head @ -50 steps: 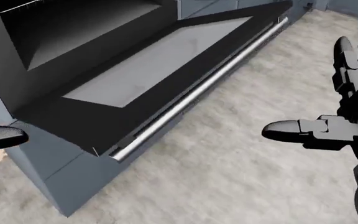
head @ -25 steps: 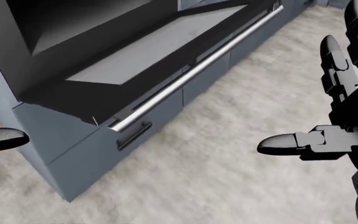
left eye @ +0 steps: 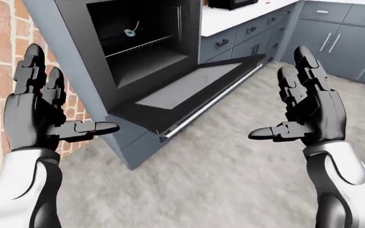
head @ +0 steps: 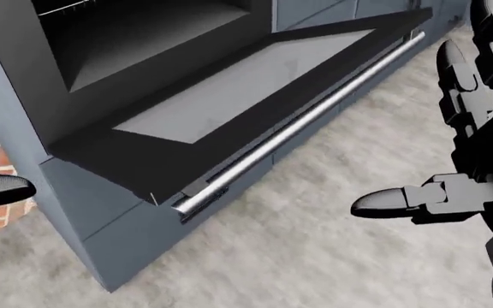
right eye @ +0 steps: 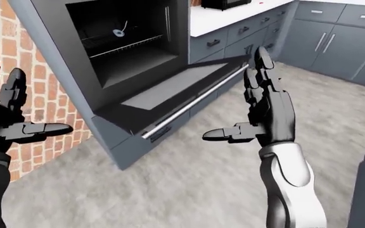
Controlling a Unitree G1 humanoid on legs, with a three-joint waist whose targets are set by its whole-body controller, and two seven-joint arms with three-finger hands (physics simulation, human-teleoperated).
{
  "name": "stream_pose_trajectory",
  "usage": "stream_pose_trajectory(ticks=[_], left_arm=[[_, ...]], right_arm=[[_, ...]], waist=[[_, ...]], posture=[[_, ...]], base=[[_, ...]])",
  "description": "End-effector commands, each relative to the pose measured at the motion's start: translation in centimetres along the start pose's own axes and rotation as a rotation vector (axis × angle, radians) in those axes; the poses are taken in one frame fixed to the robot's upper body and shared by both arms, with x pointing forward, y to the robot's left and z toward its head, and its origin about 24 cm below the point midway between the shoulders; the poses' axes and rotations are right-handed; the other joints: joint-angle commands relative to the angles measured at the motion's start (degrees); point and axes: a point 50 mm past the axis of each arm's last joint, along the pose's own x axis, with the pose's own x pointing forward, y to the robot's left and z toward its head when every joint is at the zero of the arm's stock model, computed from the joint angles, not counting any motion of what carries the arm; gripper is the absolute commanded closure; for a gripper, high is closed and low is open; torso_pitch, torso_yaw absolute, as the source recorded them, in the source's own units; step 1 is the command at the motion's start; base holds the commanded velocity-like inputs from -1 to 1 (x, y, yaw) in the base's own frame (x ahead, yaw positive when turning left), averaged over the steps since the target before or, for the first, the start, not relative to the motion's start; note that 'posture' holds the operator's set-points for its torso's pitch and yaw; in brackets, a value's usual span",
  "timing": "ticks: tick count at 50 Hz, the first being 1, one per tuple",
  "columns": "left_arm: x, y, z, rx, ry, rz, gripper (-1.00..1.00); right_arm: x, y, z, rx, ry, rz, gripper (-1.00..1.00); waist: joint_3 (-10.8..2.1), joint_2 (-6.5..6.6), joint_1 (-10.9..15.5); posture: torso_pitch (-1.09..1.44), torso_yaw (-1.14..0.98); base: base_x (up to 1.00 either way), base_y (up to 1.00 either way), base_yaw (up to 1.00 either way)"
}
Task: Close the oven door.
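while the oven door (left eye: 192, 90) hangs fully down, level over the floor (left eye: 233, 166) with its handle (left eye: 211, 102) along the outer edge, the left hand (left eye: 40, 111) and right hand (left eye: 309, 111) hover apart, fingers spread, touching nothing, likely poised to lift it.

oven door (head: 229, 102) down flat (glass pane up) | handle (head: 306, 125) | right hand (head: 452, 173) apparently open, apart

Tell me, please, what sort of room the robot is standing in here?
Most likely a kitchen, rendered in simulation. A built-in oven stands with its door dropped open, grey drawer cabinets run under a white countertop, and a dark appliance, probably a microwave, sits on it.
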Motion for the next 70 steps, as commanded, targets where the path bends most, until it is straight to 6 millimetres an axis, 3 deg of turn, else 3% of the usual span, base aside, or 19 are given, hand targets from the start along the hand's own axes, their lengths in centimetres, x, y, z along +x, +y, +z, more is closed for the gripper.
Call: stream_pose_trajectory(ticks=[1, 9, 12, 13, 14, 21, 25, 33, 35, 37, 41, 46, 48, 49, 57, 61, 62, 64, 70], left_arm=[[0.0, -0.2, 1.5, 0.010, -0.083, -0.006, -1.00], [0.0, 0.0, 1.7, 0.008, -0.085, -0.001, -1.00], [0.0, 0.0, 1.8, 0.007, -0.086, 0.001, -1.00], [0.1, 0.0, 1.8, 0.007, -0.086, 0.001, -1.00], [0.1, 0.0, 1.8, 0.007, -0.086, 0.001, -1.00], [0.1, 0.1, 1.9, 0.004, -0.087, 0.004, -1.00], [0.1, 0.1, 1.9, 0.004, -0.087, 0.003, -1.00], [0.1, 0.2, 1.9, 0.004, -0.087, 0.005, -1.00], [0.1, 0.2, 1.9, 0.004, -0.087, 0.005, -1.00], [0.1, 0.2, 2.0, 0.004, -0.087, 0.006, -1.00], [0.0, 0.2, 2.0, 0.005, -0.088, 0.007, -1.00], [0.0, 0.2, 2.0, 0.006, -0.089, 0.006, -1.00], [0.0, 0.2, 2.1, 0.006, -0.090, 0.006, -1.00], [0.1, 0.2, 2.1, 0.006, -0.090, 0.006, -1.00], [0.1, 0.2, 2.2, 0.006, -0.092, 0.005, -1.00], [0.1, 0.2, 2.1, 0.007, -0.091, 0.006, -1.00], [0.1, 0.2, 2.1, 0.006, -0.091, 0.006, -1.00], [0.1, 0.2, 2.1, 0.006, -0.091, 0.007, -1.00], [0.1, 0.3, 2.1, 0.007, -0.091, 0.008, -1.00]], right_arm=[[0.0, -0.1, 1.5, -0.023, -0.081, -0.001, -1.00], [0.0, -0.1, 1.8, -0.009, -0.077, -0.003, -1.00], [0.1, -0.1, 1.8, -0.008, -0.078, -0.004, -1.00], [0.1, -0.1, 1.9, -0.008, -0.078, -0.004, -1.00], [0.1, -0.1, 1.9, -0.007, -0.078, -0.004, -1.00], [0.2, -0.2, 2.3, 0.010, -0.078, -0.012, -1.00], [0.4, -0.5, 2.5, 0.009, -0.081, -0.037, -1.00], [0.4, -0.5, 2.5, -0.003, -0.084, -0.033, -1.00], [0.4, -0.5, 2.5, -0.002, -0.083, -0.032, -1.00], [0.3, -0.4, 2.5, -0.001, -0.082, -0.029, -1.00], [0.3, -0.4, 2.7, 0.000, -0.083, -0.028, -1.00], [0.3, -0.4, 2.6, 0.002, -0.083, -0.025, -1.00], [0.3, -0.4, 2.6, 0.003, -0.082, -0.025, -1.00], [0.3, -0.4, 2.7, 0.003, -0.083, -0.025, -1.00], [0.3, -0.5, 2.8, 0.005, -0.085, -0.025, -1.00], [0.3, -0.4, 2.8, 0.005, -0.085, -0.024, -1.00], [0.3, -0.4, 2.8, 0.005, -0.085, -0.025, -1.00], [0.3, -0.4, 2.9, 0.004, -0.086, -0.025, -1.00], [0.3, -0.4, 3.0, 0.003, -0.089, -0.023, -1.00]], waist=[[-0.50, 1.13, -0.41], [-1.14, -3.54, 1.55], [-3.63, -7.75, 1.68], [-1.17, -5.83, 0.79], [-0.50, -6.94, 1.27], [-1.30, -4.50, -0.21], [-2.54, 0.56, 0.24], [-0.58, -3.74, 0.34], [-1.90, -5.75, 0.65], [-1.95, -4.48, 0.14], [-3.10, -5.36, 0.28], [-2.07, -1.64, -0.14], [-3.36, 2.72, 0.01], [-2.78, -0.17, 0.22], [-2.28, -3.19, 0.28], [-2.68, -7.93, 0.30], [-2.26, -5.96, -0.24], [-2.37, -6.58, -0.03], [-1.70, -3.69, 0.00]], posture=[[0.00, 0.00], [0.00, 0.00], [0.00, 0.00], [0.00, 0.00], [0.00, 0.00], [0.00, 0.00], [0.00, 0.00], [0.00, 0.00], [0.00, 0.00], [0.00, 0.00], [0.00, 0.00], [0.00, 0.00], [0.00, 0.00], [0.00, 0.00], [0.00, 0.00], [0.00, 0.00], [0.00, 0.00], [0.00, 0.00], [0.00, 0.00]], base=[[0.43, 0.00, 0.00], [0.41, 0.11, 0.00], [0.34, 0.16, 0.00], [0.34, 0.16, 0.00], [0.34, 0.15, 0.00], [0.28, 0.20, 0.00], [0.05, 0.05, 0.00], [0.00, 0.00, 0.00], [0.00, 0.04, 0.00], [0.00, 0.17, 0.00], [0.00, 0.17, 0.00], [0.00, 0.17, 0.00], [0.00, 0.17, 0.00], [0.00, 0.17, 0.00], [0.00, 0.17, 0.00], [0.00, 0.17, 0.00], [0.00, 0.16, 0.00], [0.00, 0.17, 0.00], [0.00, 0.17, 0.00]])
